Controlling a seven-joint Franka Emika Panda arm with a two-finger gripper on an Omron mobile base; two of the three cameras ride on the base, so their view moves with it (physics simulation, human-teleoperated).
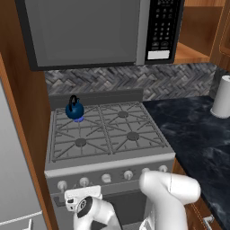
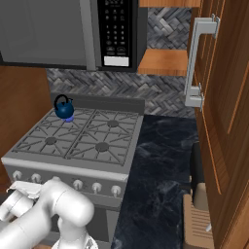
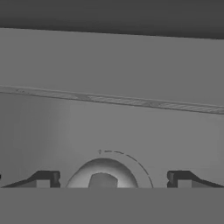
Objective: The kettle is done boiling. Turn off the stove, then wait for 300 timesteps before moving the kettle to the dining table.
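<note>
The small dark-blue kettle (image 1: 74,109) (image 2: 64,109) sits on the back left burner of the grey stove (image 1: 108,130) (image 2: 78,138), with a bluish glow under it. My gripper (image 3: 113,179) is open, pressed close to the stove's front panel. A pale round knob (image 3: 103,174) lies between its two dark fingertips (image 3: 46,178), which stand well apart on either side without touching it. From the left base view my white hand (image 1: 83,195) is low at the left end of the knob row (image 1: 106,178). The dining table is out of view.
A grey microwave (image 1: 90,31) hangs above the stove. A dark marbled counter (image 1: 197,130) runs to the right, with a white roll (image 1: 222,96) at its back. A wooden cabinet door with a pale handle (image 2: 194,63) stands close on the right.
</note>
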